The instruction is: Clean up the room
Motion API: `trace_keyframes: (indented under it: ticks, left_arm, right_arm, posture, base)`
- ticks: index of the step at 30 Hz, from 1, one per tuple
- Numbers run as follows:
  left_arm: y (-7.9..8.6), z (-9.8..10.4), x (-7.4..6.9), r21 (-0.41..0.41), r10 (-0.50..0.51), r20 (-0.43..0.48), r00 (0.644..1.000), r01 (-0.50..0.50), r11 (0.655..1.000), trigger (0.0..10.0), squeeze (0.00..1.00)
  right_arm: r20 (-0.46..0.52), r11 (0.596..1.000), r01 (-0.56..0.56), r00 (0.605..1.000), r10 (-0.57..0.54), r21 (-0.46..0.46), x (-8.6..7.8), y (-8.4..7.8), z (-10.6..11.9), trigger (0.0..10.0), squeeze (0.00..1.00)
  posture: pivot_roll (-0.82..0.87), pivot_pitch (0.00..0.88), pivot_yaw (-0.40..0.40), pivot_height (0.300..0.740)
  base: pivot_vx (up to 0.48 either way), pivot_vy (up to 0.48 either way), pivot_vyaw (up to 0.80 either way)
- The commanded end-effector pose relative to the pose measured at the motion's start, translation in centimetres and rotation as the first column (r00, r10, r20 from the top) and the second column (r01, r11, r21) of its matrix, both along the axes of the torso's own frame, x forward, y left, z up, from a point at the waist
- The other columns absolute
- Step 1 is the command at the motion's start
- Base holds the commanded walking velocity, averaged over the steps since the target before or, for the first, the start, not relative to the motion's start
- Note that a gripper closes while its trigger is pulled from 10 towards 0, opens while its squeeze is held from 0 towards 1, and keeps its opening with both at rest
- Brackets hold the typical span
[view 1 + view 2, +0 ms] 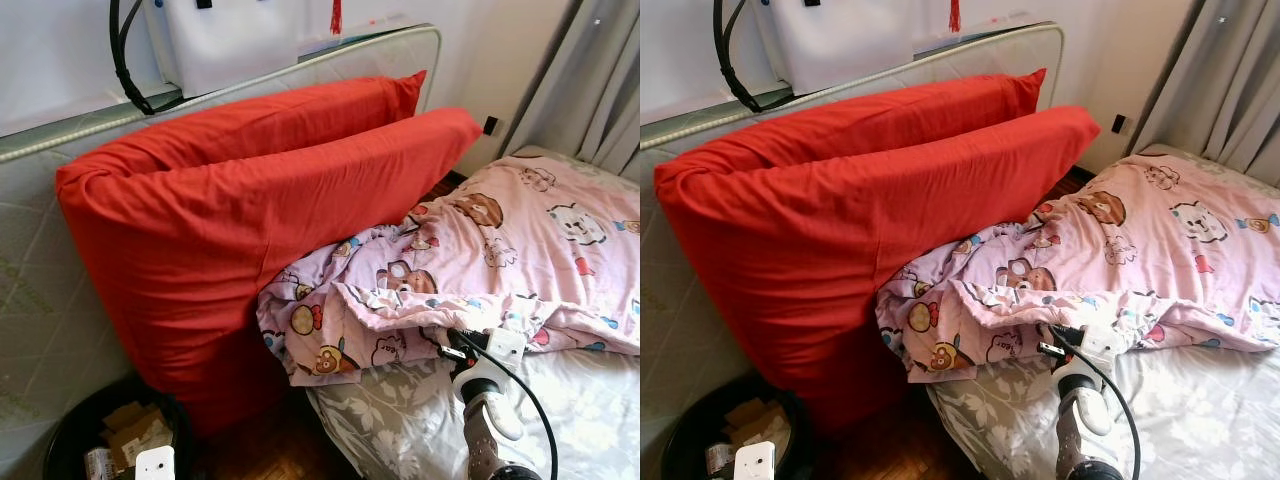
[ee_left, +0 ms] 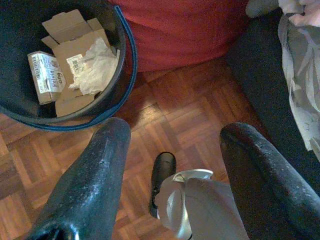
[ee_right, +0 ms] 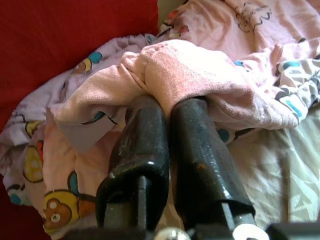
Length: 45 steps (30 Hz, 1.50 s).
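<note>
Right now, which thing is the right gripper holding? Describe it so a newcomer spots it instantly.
Start at the big red pillows leaning on the upright mattress. At their base, on the grey floral sheet, lies a crumpled pink blanket. The right gripper is shut on its folded edge; cartoon bears set it apart.

Not much here is offering words to read. Down in the black bin [image 2: 122, 75] on the floor to the left, a small white box [image 2: 46, 76] is showing a barcode along one edge and a line of dark printed letters beside it, too blurred to make out. A cardboard piece [image 2: 75, 62] next to it is carrying a small white sticker with tiny print, also unreadable. The pink quilt [image 1: 500, 260] on the bed is showing cartoon bears and animals, with a little small lettering.
</note>
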<state>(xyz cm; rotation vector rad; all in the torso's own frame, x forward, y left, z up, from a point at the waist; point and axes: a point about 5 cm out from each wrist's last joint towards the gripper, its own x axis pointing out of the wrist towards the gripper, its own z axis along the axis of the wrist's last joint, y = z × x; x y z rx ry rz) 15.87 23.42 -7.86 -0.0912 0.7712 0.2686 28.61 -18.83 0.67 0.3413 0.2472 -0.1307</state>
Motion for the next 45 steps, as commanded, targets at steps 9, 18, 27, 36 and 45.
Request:
trace_keyframes:
  ticks: [9,18,27,36,45]
  left_arm:
    - [1.0,-0.5,-1.3,0.005,0.006,-0.085,0.996,-0.006,1.0,10.0,0.0]
    - [1.3,-0.3,-1.1,0.006,-0.005,-0.067,0.998,0.005,1.0,10.0,0.0]
    - [1.3,-0.3,-1.0,0.006,-0.024,-0.066,0.998,0.024,1.0,10.0,0.0]
    - [1.2,-0.3,-1.0,0.001,-0.023,-0.064,0.998,0.023,1.0,10.0,0.0]
    - [1.2,-0.3,-1.0,-0.001,-0.022,-0.066,0.998,0.022,1.0,10.0,0.0]
  right_arm:
    - [0.012,1.0,0.009,1.0,-0.008,-0.009,0.5,0.3,0.5,10.0,0.0]
    - [0.01,0.999,0.028,1.0,-0.028,-0.034,0.5,-0.2,0.6,10.0,0.0]
    - [0.008,0.998,0.045,0.999,-0.045,-0.039,0.6,-0.5,0.6,10.0,0.0]
    - [0.011,0.997,0.055,0.998,-0.054,-0.045,0.6,-0.8,0.8,10.0,0.0]
    - [0.013,0.997,0.056,0.998,-0.056,-0.047,0.7,-0.8,0.8,10.0,0.0]
  posture:
    - [0.04,0.073,-0.018,0.74]
    - [0.03,0.086,-0.012,0.74]
    - [0.04,0.086,-0.01,0.74]
    - [0.04,0.085,-0.013,0.74]
    - [0.04,0.086,-0.012,0.74]
  base:
    - [0.0,0.0,0.0]
    - [0.0,0.0,0.0]
    - [0.0,0.0,0.0]
    - [0.0,0.0,0.0]
    - [0.0,0.0,0.0]
